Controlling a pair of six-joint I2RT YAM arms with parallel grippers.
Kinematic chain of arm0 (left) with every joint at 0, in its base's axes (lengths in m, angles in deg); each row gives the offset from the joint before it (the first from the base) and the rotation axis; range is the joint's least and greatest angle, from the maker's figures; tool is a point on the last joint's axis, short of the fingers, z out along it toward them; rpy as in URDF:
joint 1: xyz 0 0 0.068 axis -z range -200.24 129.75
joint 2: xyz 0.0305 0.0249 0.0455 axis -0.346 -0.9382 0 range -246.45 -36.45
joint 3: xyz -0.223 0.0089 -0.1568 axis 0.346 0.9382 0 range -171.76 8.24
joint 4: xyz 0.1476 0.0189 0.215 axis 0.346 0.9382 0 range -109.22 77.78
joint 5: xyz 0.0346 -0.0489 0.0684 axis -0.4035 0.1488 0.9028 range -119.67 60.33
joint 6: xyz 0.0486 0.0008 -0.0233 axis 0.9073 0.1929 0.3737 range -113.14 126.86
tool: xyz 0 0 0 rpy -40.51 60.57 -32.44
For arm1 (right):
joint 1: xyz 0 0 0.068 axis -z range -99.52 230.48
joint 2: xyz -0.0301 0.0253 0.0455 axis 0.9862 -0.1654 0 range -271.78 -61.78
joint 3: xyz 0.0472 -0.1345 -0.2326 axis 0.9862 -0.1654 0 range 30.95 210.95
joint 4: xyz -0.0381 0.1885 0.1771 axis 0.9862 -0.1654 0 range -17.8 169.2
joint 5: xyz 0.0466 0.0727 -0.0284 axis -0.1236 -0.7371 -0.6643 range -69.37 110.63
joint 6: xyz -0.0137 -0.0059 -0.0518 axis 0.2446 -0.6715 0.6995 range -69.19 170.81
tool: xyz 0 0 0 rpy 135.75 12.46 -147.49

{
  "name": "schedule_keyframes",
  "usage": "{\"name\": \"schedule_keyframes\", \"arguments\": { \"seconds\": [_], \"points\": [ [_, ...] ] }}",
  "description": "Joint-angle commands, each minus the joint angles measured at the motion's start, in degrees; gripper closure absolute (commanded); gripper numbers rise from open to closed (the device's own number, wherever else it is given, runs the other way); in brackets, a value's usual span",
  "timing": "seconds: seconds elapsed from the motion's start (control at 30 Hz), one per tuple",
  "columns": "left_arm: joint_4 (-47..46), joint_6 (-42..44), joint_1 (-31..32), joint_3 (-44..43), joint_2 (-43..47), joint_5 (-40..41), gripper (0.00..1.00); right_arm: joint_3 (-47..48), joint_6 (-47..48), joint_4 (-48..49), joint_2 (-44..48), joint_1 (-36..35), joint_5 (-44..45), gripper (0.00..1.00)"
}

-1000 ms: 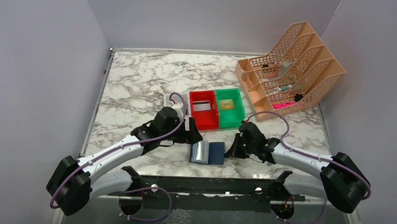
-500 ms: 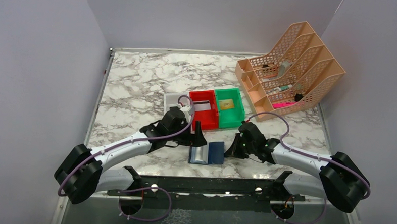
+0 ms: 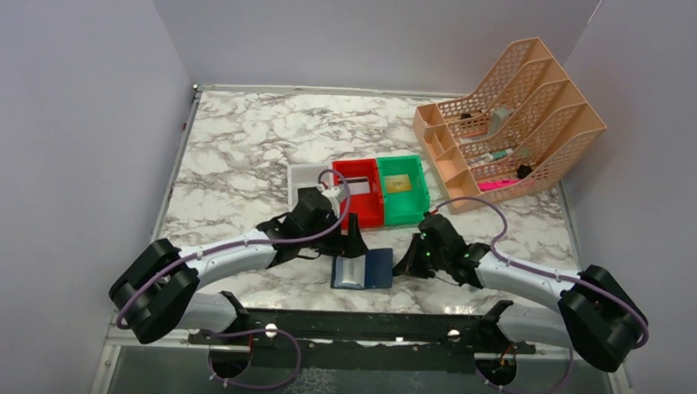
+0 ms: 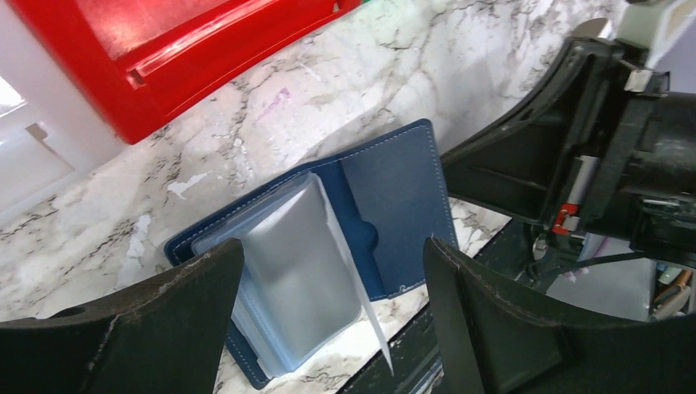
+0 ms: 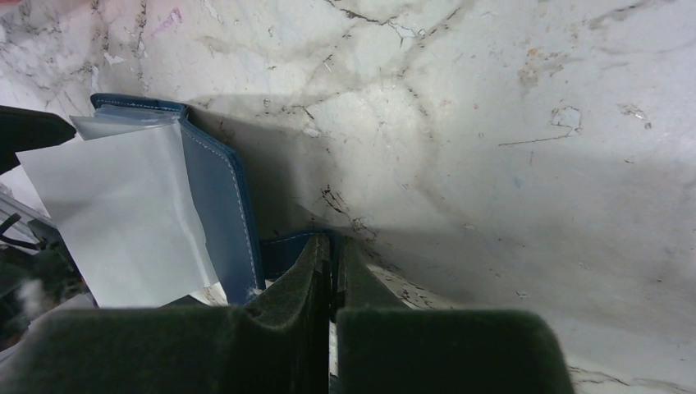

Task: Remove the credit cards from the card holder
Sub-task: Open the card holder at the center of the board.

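Observation:
The navy card holder lies open near the table's front edge, its clear sleeves fanned up on the left half. No card shows in the sleeves. My left gripper hovers open over the card holder, one finger on each side of the sleeves. My right gripper is shut on the holder's snap tab at its right edge. A gold card lies in the green bin. A whitish card lies in the red bin.
A white bin sits left of the red one, partly behind my left arm. A peach mesh organiser stands at the back right. A black rail runs along the near edge, just below the holder.
My left arm has moved slightly right and lower, over the open card holder, still open. The right gripper and the holder have not moved.

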Motion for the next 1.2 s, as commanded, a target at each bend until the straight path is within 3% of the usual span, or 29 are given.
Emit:
{"name": "schedule_keyframes", "arguments": {
  "seconds": [0.0,0.47,0.83,1.17],
  "points": [
    [-0.3,0.1,0.5,0.7,-0.5,3.5,0.17,-0.2,-0.2,-0.8,-1.0,0.1,0.6,0.99],
    [-2.3,1.0,0.9,1.1,-2.4,0.8,0.17,-0.9,-0.6,-0.4,-1.2,0.1,0.7,0.99],
    [-6.4,-1.0,1.8,1.8,-2.4,-2.0,0.23,-1.0,-0.6,0.6,-2.7,0.1,0.1,0.99],
    [-13.4,-1.6,3.4,0.0,-4.1,-12.9,0.31,-0.9,-1.1,0.7,-3.0,0.1,0.1,0.99]
  ]
}}
